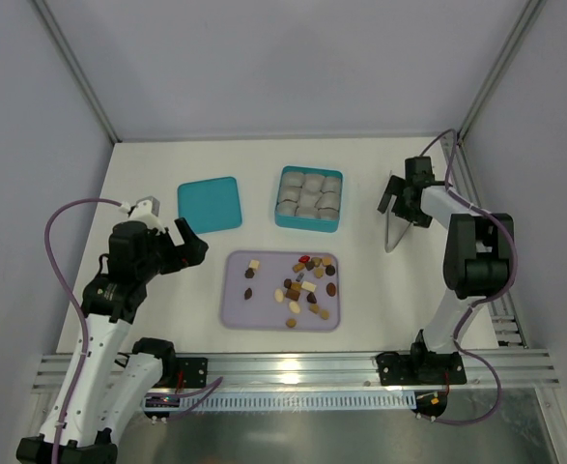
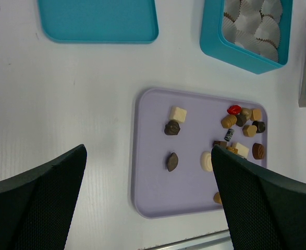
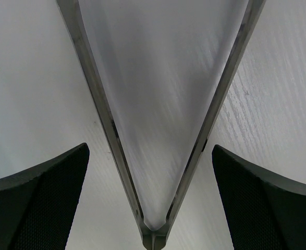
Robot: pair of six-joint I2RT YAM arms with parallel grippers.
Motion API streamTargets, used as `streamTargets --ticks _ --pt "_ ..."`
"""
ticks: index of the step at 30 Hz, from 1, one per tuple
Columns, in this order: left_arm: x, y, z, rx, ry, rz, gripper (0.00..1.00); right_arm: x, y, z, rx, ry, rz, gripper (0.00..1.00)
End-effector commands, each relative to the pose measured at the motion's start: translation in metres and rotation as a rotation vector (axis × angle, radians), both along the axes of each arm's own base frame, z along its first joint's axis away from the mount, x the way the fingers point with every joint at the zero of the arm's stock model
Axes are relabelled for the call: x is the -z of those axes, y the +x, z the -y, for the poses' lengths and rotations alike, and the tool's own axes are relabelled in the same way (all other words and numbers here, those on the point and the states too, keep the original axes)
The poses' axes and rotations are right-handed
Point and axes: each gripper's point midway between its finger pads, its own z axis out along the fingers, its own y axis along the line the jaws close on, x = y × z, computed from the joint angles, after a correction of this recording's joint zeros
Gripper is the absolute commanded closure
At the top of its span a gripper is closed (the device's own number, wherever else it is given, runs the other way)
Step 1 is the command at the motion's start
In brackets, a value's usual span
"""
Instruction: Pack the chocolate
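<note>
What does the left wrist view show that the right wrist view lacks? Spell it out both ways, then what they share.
Only left wrist: the lilac tray of chocolate, the teal box with paper cups, the teal lid, the open left claw. Only right wrist: the open right claw, and the joined end of the metal tongs close up. Both: the tongs, small at the left view's right edge, and the white table.

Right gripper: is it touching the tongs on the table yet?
Apart. The right wrist view shows the right gripper open, its fingers either side of the tongs, with a strip of white table between each finger and the nearest metal arm.
</note>
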Motion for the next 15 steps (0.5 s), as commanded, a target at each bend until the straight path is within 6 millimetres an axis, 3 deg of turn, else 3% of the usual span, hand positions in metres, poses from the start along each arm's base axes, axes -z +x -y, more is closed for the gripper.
streamTargets --ticks 1,7,15 --pt "-0.004 0.004 0.0 -0.012 -0.005 0.025 0.0 -0.007 0.015 0.004 0.014 -0.019 0.017 0.0" --pt "-0.003 0.005 0.0 -0.012 -0.004 0.019 0.0 0.004 0.016 0.004 0.018 -0.02 -0.012 0.01" --pt "0.0 0.006 0.001 -0.006 -0.003 0.003 0.0 0.014 0.012 0.007 0.013 -0.038 -0.043 0.1"
